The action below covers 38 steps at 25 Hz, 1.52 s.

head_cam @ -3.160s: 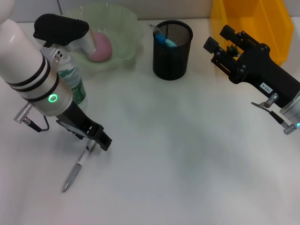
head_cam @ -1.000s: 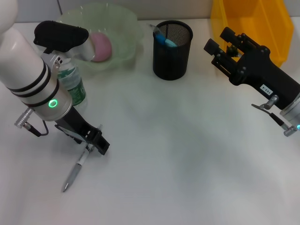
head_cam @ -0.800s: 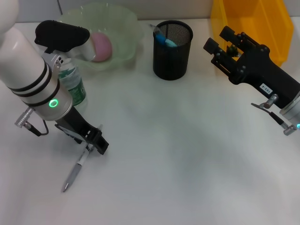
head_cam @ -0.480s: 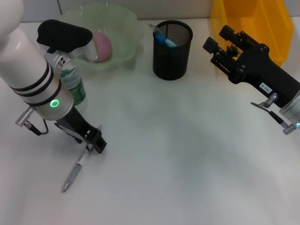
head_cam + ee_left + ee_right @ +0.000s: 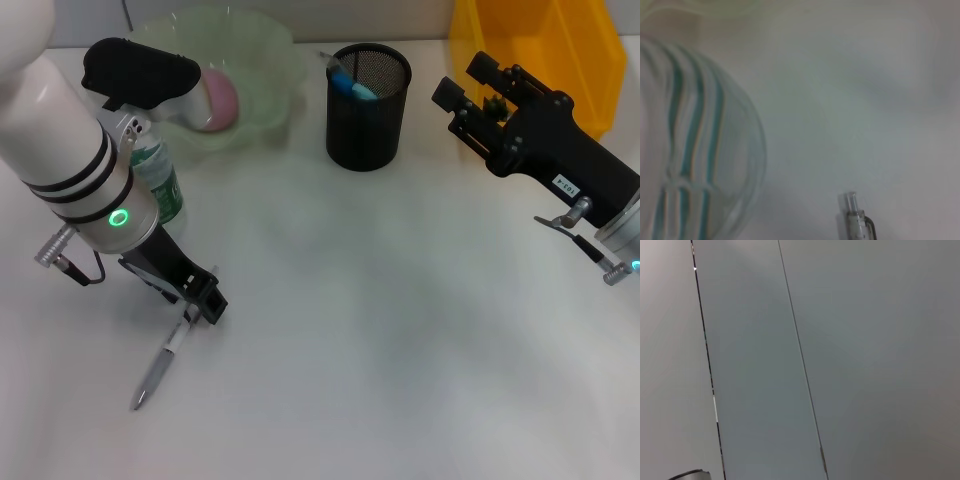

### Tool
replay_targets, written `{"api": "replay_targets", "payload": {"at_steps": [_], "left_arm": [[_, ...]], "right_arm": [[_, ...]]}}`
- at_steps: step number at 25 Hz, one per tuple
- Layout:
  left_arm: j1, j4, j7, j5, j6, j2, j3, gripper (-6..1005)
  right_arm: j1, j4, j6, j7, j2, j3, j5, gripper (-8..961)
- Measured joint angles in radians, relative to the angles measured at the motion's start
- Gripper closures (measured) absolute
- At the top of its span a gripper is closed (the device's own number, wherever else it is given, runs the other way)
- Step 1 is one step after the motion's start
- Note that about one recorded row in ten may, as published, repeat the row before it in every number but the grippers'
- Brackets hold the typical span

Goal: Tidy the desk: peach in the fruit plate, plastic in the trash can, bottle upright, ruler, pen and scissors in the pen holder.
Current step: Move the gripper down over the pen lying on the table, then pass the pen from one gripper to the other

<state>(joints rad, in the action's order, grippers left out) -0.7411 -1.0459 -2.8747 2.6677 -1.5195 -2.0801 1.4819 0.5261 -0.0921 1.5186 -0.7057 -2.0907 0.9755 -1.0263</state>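
A grey pen (image 5: 160,365) lies on the white desk at the front left; its top end also shows in the left wrist view as the pen (image 5: 858,222). My left gripper (image 5: 203,298) hangs low just over that top end. Behind it the clear bottle (image 5: 157,180) with a green label stands upright, seen close as the bottle (image 5: 692,145). A pink peach (image 5: 218,95) rests in the pale green fruit plate (image 5: 262,60). The black mesh pen holder (image 5: 368,100) holds something blue. The yellow trash can (image 5: 545,45) is at the back right. Ruler, scissors and plastic are out of view.
My right gripper (image 5: 466,82) is parked, raised in front of the trash can, open and holding nothing. The left arm's white body (image 5: 60,140) covers the desk's left side and part of the fruit plate.
The left arm has shifted slightly, its gripper edging a little leftward over the pen's top end. The pen lies where it was. The right arm has not moved.
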Motion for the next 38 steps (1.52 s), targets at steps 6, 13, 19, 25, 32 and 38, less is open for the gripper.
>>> {"api": "replay_targets", "payload": {"at_steps": [6,13,19,25,32,38], "left_arm": [[0.0,0.001,0.005,-0.001,0.0,0.0,0.001,469],[0.0,0.002,0.006,-0.001,-0.001,0.0,0.002,529],[0.0,0.003,0.004,-0.002,0.001,0.0,0.017,544],[0.0,0.003,0.005,-0.005,0.001,0.0,0.032,592],[-0.001,-0.004,0.005,-0.001,0.002,0.0,0.043,711],[0.0,-0.005,0.006,-0.002,0.005,0.0,0.053,812]], "right_arm": [[0.0,0.001,0.0,0.0,0.0,0.0,0.0,375],[0.0,0.002,0.0,0.0,0.0,0.0,0.0,375],[0.0,0.002,0.0,0.0,0.0,0.0,0.0,376],[0.0,0.002,0.0,0.0,0.0,0.0,0.0,376],[0.0,0.002,0.0,0.0,0.0,0.0,0.0,376],[0.0,0.002,0.0,0.0,0.0,0.0,0.0,376]]}}
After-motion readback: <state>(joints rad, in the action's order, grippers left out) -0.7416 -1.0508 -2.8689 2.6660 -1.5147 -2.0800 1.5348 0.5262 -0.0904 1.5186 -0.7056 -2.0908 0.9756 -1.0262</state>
